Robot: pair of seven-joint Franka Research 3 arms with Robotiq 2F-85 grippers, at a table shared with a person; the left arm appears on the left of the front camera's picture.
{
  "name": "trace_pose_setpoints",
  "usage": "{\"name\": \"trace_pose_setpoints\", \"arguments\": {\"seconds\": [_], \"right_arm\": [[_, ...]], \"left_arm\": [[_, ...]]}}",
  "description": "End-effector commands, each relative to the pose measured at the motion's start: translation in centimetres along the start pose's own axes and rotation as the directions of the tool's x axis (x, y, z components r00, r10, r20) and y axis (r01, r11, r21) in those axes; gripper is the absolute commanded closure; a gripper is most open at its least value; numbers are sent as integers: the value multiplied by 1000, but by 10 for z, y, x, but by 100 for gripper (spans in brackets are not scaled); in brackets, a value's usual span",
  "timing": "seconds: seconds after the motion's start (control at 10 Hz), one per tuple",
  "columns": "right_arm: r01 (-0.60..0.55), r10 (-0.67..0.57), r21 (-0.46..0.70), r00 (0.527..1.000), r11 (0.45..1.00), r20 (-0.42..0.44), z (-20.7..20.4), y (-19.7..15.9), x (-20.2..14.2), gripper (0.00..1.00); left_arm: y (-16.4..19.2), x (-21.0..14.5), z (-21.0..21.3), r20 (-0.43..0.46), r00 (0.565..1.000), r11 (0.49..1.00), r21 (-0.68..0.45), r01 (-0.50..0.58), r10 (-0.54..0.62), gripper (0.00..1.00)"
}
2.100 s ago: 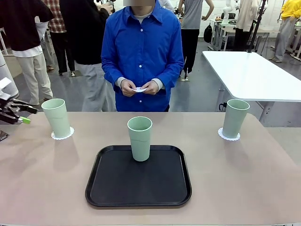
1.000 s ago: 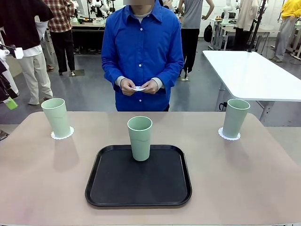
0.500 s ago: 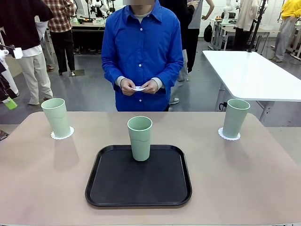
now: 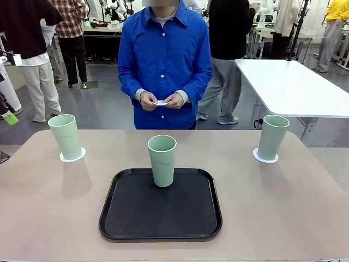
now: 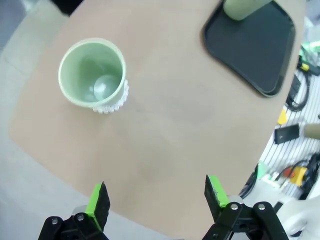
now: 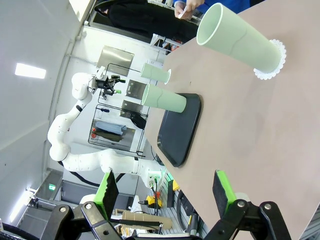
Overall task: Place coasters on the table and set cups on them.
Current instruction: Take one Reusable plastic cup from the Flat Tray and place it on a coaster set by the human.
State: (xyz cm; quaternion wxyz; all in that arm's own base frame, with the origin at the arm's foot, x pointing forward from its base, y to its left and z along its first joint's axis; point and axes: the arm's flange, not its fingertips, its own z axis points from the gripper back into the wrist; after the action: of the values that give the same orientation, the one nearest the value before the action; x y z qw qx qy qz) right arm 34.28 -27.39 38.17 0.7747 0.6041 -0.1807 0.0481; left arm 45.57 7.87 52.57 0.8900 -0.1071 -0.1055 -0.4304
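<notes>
Three mint-green cups stand on the beige table (image 4: 283, 207). The left cup (image 4: 66, 136) rests on a coaster (image 4: 73, 156), the right cup (image 4: 272, 137) on another coaster (image 4: 265, 158). The middle cup (image 4: 162, 160) stands at the back of the black tray (image 4: 161, 210). A third coaster (image 4: 161, 102) is held in the person's hands (image 4: 174, 101). My left gripper (image 5: 155, 192) hangs open high above the table's left edge, with the left cup (image 5: 92, 74) and its coaster (image 5: 114, 102) below. My right gripper (image 6: 165, 189) is open off the right side, well clear of the right cup (image 6: 240, 40).
A person in a blue shirt (image 4: 165, 60) stands at the far edge, hands together at the waist. Bystanders walk behind. A white table (image 4: 294, 87) is at back right. Bare tabletop lies between the tray and each outer cup.
My left gripper has drawn back from beside the left cup and risen toward the left edge. A bystander has walked across behind the person. Cups, coasters and the person's hands are unmoved.
</notes>
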Motion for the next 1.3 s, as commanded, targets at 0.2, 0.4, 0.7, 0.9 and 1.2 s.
{"name": "trace_pose_setpoints", "arguments": {"seconds": [0.2, 0.4, 0.7, 0.9, 1.2], "right_arm": [[-2, 2, -1, 1000, 1000, 0, 1, 2, 0, 0], [-2, 2, -1, 1000, 1000, 0, 1, 2, 0, 0], [-2, 2, -1, 1000, 1000, 0, 1, 2, 0, 0], [-2, 2, -1, 1000, 1000, 0, 1, 2, 0, 0], [-2, 2, -1, 1000, 1000, 0, 1, 2, 0, 0]], "left_arm": [[-10, -62, 1, -186, 926, 943, 18, -332, 330, 0], [-20, -79, 0, -231, 901, 930, 59, -363, 366, 0], [-15, -85, -3, -226, 905, 932, 46, -358, 359, 0], [-33, -89, 0, -216, 913, 938, 45, -344, 345, 0], [16, -115, 8, 104, 942, 861, -446, -243, 320, 0]]}}
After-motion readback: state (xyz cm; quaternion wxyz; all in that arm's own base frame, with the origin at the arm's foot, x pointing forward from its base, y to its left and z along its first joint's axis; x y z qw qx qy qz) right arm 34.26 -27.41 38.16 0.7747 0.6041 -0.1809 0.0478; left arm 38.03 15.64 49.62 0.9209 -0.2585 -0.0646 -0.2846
